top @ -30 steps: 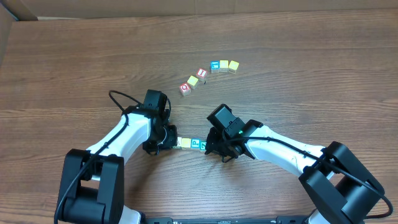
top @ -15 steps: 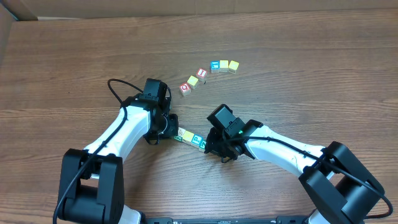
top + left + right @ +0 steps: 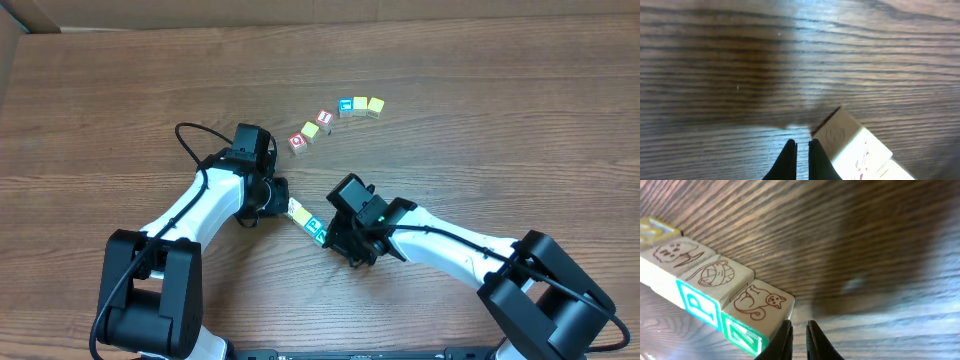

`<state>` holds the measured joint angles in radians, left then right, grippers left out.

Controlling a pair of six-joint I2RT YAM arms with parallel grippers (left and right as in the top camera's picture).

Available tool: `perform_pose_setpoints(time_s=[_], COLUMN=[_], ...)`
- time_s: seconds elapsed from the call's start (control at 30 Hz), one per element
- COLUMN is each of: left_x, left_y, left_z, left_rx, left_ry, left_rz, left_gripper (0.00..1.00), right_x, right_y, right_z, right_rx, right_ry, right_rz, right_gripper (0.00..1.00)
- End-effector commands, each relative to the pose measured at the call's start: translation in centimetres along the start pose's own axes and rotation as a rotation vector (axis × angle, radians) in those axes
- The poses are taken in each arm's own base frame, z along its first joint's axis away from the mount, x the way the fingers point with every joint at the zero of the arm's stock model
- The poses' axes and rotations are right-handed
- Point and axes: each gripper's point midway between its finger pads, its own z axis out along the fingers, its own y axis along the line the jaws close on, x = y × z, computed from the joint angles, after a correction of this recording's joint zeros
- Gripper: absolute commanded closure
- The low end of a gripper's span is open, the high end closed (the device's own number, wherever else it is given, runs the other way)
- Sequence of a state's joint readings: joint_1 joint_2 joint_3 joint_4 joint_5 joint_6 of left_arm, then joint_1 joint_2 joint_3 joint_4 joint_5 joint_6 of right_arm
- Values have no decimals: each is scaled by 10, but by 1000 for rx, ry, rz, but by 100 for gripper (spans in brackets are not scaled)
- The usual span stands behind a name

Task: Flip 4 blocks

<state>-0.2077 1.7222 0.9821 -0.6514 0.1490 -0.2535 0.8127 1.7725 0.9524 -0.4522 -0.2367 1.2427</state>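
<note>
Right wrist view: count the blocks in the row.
4, touching in one line: yellow block at the left edge, cream block, blue-P block, teal block nearest the right gripper. Others may lie beyond the frame.

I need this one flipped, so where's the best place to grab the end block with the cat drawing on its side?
Take the cat block across the row, on its cat-drawing face and the face opposite, coming down from above. Its yarn-ball neighbour sits tight against one side, so a grip along the row likely finds no room there.

The green-faced wooden cube [image 3: 760, 304] bears a brown cat outline. Beside it, the blue-faced wooden cube [image 3: 715, 275] bears a yarn-ball outline.
</note>
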Motion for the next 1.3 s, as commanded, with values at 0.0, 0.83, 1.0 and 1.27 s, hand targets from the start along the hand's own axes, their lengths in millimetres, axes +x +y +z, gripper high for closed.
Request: perform_pose_setpoints(time_s=[0.0,0.83,1.0,1.27], left_x=[-7,-20,-25,-56], left_y=[-8,-23,-10,-15], left_z=[0,1,-6,-43], left_rx=[29,30,-58,-92], left_ry=[-13,-83,-85,-140], left_rz=[30,100,93,-42], left_gripper=[96,96,96,96], right_x=[6,22,23,8], right_y=[0,12,13,56], right_z=[4,8,6,-44], right_rx=[4,-25,-26,-133], right_ry=[7,1,4,-87], right_rz=[84,197,95,-289], right_gripper=[87,91,96,96])
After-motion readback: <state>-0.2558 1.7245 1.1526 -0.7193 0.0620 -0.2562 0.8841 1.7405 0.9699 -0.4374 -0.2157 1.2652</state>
